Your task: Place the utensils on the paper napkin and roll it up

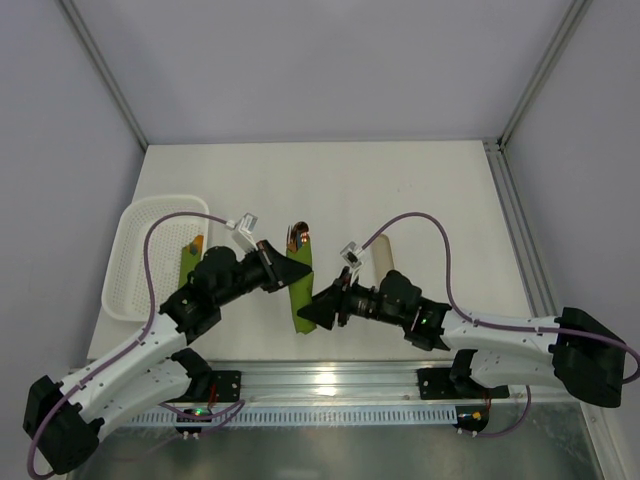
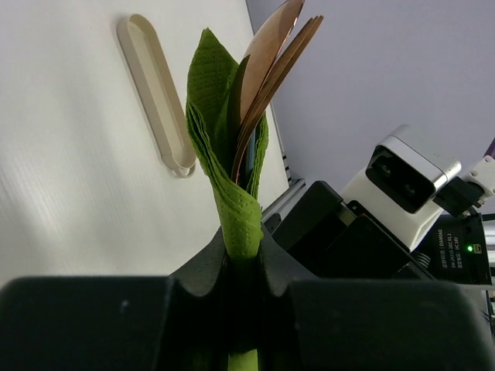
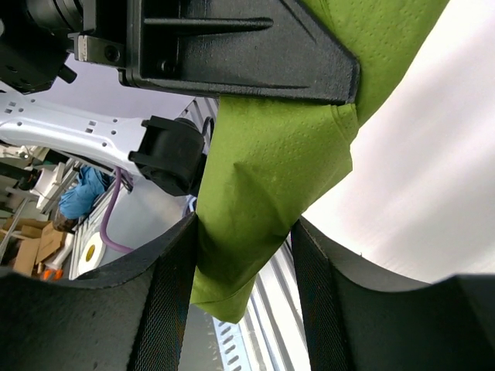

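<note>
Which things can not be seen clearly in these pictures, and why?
Utensils: handles hidden inside the paper napkin, all views.
White basket: top view, left arm covers its contents partly.
Right gripper: right wrist view, contact with napkin unclear.

Bright, even, diffuse light, soft faint shadows on the white table [image 1: 400,190], copper utensils [image 2: 271,54] catching a mild sheen, near fingers [image 2: 93,325] dark and blurred, table overexposed in right wrist view.

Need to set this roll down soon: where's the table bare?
Bare: the table's far strip beyond mesh basket and rolled napkin, and right of the beige oblong tray. Crowded: near centre, where left claw and right claw meet.
</note>
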You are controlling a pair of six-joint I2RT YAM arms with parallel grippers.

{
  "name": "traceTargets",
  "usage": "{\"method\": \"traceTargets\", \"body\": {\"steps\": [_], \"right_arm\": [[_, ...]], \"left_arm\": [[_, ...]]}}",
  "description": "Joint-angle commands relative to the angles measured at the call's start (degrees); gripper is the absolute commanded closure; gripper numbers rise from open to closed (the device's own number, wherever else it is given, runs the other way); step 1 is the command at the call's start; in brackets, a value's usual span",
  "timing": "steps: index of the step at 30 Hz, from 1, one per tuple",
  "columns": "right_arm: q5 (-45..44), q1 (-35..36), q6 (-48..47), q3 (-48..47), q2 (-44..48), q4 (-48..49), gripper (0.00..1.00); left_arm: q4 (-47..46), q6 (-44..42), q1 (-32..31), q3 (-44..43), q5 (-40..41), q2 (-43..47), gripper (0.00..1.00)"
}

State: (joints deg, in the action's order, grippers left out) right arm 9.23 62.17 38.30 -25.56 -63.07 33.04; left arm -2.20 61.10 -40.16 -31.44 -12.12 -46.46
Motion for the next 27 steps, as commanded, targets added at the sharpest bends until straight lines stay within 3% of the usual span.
{"method": "traceTargets", "body": {"steps": [1,9,14,20,25,27], "right_arm": [[2.1,-0.47,0.89,-0.1,-1.26,6.95,0.45],[4.65,-0.91,2.74,0.51,-3.55,12.13,0.46],[6.23,-1.26,3.88,1.3,-4.87,16.35,0.54],[7.64,-1.97,5.9,2.45,-6.54,20.92,0.71],[8.17,-2.23,6.08,2.8,-6.19,21.02,0.95],[8.08,-2.23,5.82,2.97,-5.84,20.23,0.96]], "left_arm": [[-4.57,0.51,-0.18,-0.02,-2.03,1.11,1.0],[-5.98,1.3,-0.09,0.68,-2.47,1.63,1.0],[-6.15,1.3,-0.09,0.86,-2.47,2.16,1.0],[-6.07,1.21,-0.09,0.85,-2.47,2.51,1.0],[-5.36,0.77,-0.09,0.59,-2.03,2.69,1.0],[-4.58,0.25,-0.09,0.33,-1.86,2.6,1.0]]}}
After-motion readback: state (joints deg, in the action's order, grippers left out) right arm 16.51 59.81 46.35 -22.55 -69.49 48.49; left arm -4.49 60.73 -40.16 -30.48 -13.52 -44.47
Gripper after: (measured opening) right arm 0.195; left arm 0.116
